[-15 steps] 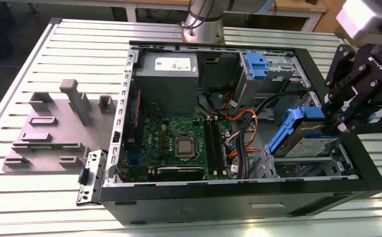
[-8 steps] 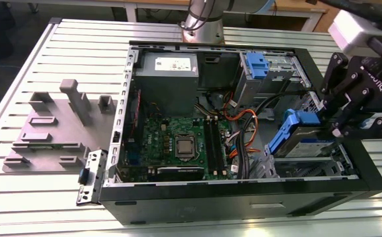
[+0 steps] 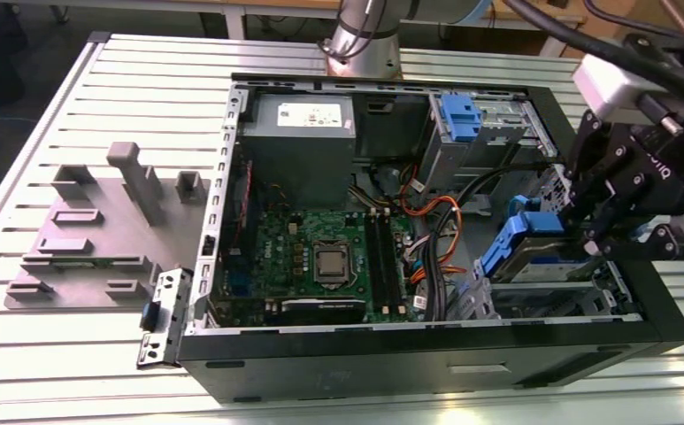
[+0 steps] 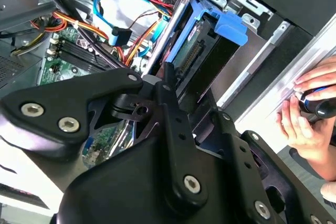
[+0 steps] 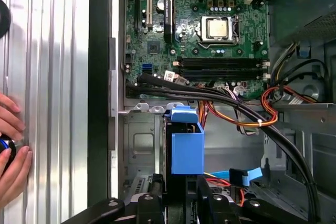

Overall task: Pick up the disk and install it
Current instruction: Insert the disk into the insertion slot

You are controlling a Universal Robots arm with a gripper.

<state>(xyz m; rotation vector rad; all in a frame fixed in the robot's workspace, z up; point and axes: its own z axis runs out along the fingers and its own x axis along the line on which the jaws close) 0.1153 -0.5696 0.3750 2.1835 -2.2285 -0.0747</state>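
first wrist view: closest to the lens, the gripper (image 5: 177, 195) has its black fingers (image 5: 152, 198) pressed in on either side of the disk (image 5: 187, 148), so i read it as clamped on the drive rather than open. the disk stands on edge between them, seen end-on: a thin dark body capped by a bright blue plastic rail and tab. in the second wrist view its connector edge and the blue rail along one side show, with the metal body in shadow.

just past it is the drive cage (image 5: 137, 145), bare grey sheet metal in a corner of the computer case (image 5: 100, 77). the disk is within the cage's opening but tilted. in the exterior view its blue end rides up above the bay.

as i judge it, the pick is done and the install is part way: the drive is at its bay but not yet lying seated.

beyond the cage run black and orange cables (image 5: 210, 97), then the green motherboard (image 5: 210, 40). outside the case wall a person's hand (image 5: 10, 150) rests on the slatted table (image 5: 52, 77).
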